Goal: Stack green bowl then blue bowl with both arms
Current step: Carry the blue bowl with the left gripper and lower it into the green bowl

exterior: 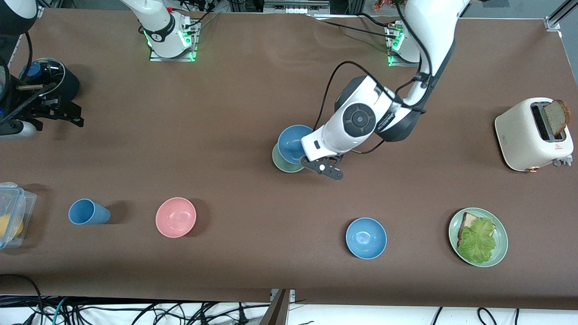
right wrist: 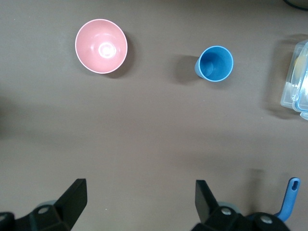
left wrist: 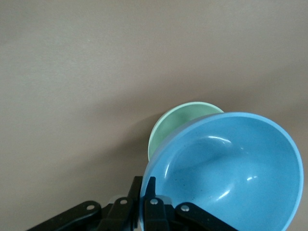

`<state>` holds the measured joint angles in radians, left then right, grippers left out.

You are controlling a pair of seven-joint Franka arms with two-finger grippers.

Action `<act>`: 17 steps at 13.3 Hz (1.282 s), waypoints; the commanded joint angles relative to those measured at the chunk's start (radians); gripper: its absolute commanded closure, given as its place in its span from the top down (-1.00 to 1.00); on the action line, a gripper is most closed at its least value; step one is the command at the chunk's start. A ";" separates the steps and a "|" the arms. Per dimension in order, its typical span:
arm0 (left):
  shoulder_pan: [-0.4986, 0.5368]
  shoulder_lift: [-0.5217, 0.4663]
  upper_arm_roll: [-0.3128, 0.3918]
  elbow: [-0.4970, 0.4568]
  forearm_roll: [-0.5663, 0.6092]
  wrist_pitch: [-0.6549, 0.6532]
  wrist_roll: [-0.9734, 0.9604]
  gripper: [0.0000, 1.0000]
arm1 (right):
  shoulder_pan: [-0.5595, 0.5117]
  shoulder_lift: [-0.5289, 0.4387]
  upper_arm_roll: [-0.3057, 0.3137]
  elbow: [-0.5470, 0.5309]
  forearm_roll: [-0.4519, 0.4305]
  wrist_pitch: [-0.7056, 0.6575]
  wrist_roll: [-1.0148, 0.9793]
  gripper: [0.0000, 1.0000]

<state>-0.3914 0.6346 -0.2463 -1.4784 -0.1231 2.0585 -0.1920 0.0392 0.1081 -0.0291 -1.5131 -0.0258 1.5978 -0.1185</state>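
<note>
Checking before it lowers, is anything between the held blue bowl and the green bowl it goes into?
Nothing visible. The left gripper holds the blue bowl by its rim, partly over the empty green bowl.

blue bowl (left wrist: 231,173): smooth, glossy, faintly speckled
green bowl (left wrist: 175,122): smooth, matt
worktop (exterior: 226,90): brown, matt, cloth-like
left tool (left wrist: 144,211): black, metal screws

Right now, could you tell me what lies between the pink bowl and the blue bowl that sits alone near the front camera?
Nothing: the front view shows only bare brown table between the pink bowl and the lone blue bowl.
</note>
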 commanded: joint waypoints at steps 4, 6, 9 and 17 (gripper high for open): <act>-0.053 0.069 0.022 0.064 0.043 -0.021 -0.004 -1.00 | -0.004 -0.008 0.005 -0.007 -0.005 -0.001 -0.012 0.99; -0.060 0.092 0.022 0.069 0.043 -0.015 -0.020 -1.00 | -0.005 -0.008 0.005 -0.007 -0.003 -0.001 -0.016 0.99; -0.067 0.111 0.024 0.067 0.045 0.014 -0.020 -1.00 | -0.007 -0.008 0.005 -0.007 -0.005 -0.001 -0.020 0.98; -0.069 0.137 0.031 0.070 0.043 0.043 -0.018 0.17 | -0.007 -0.007 0.005 -0.007 -0.005 -0.001 -0.018 0.99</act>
<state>-0.4454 0.7505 -0.2246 -1.4468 -0.1066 2.1005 -0.1924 0.0394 0.1101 -0.0289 -1.5134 -0.0258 1.5981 -0.1214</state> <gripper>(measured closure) 0.885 0.004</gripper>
